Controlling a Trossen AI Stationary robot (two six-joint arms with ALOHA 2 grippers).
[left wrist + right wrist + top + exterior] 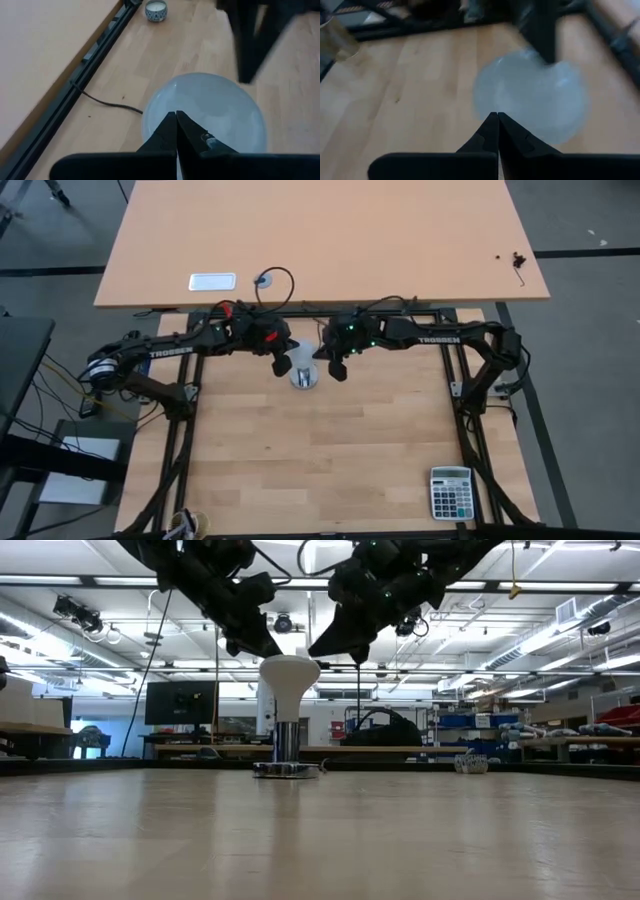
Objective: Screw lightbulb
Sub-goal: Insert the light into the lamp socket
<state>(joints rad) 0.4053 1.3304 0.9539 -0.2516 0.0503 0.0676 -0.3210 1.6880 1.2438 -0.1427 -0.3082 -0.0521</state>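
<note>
With the lightbulb (288, 676) upright in its socket (285, 769) below and between us, my left gripper (281, 366) and right gripper (336, 369) hover fingers-together, empty; next, I judge: open and grasp its head.

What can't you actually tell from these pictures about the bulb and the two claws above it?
- Lightbulb: whether its thread is seated; in the low view the metal socket hides the joint.
- High view: the bulb is too small, half covered by the left gripper and right gripper.
- Right wrist view: the bulb is blurred.
- Left wrist view: the bulb's neck is hidden under its head.
</note>
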